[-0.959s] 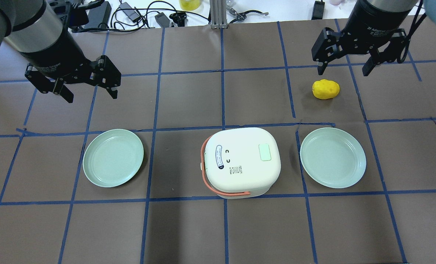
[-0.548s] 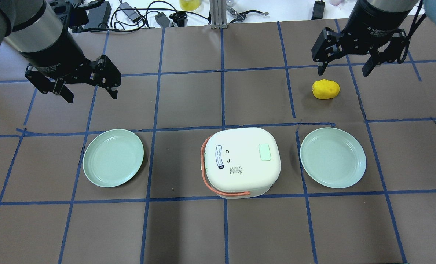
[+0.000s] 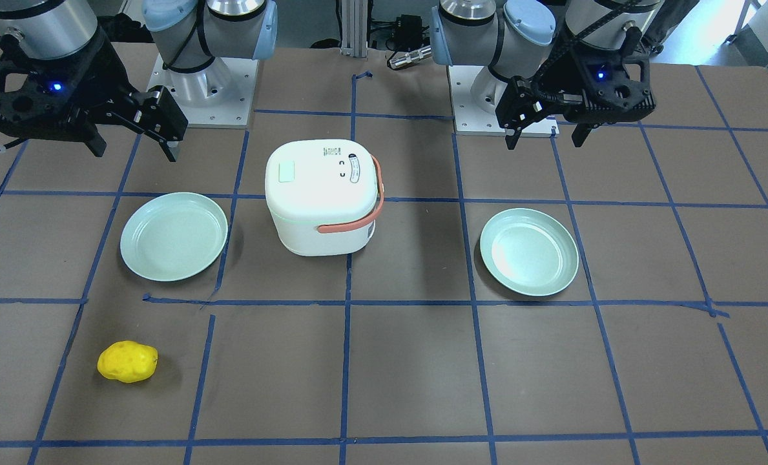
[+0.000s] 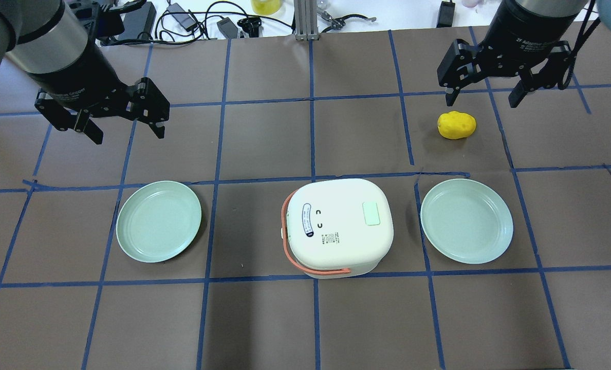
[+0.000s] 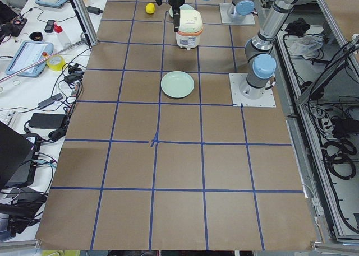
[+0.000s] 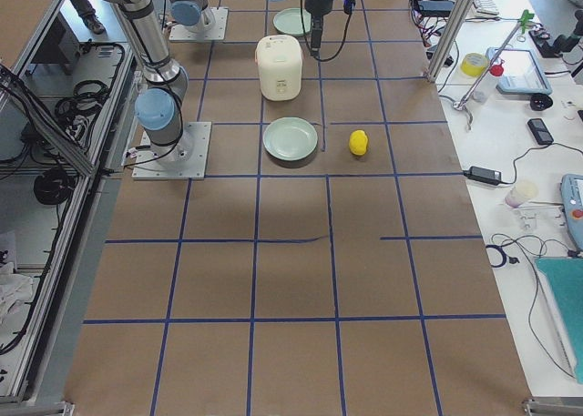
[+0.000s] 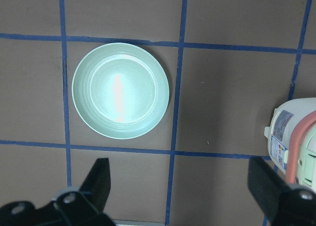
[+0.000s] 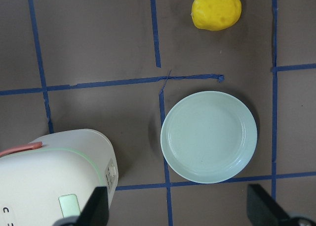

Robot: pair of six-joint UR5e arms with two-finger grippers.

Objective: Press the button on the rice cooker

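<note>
The white rice cooker (image 4: 338,226) with an orange handle stands at the table's middle, lid shut. A pale green button (image 4: 371,213) sits on the lid's right side; it also shows in the front view (image 3: 287,172) and the right wrist view (image 8: 69,204). My left gripper (image 4: 129,134) hangs open and empty above the table, far left of the cooker. My right gripper (image 4: 481,100) hangs open and empty at the far right, nearer to me than the yellow object. Neither gripper touches anything.
Two pale green plates flank the cooker, one on the left (image 4: 159,221) and one on the right (image 4: 466,221). A yellow potato-like object (image 4: 456,125) lies just beyond the right plate. Cables and tools lie beyond the table's far edge.
</note>
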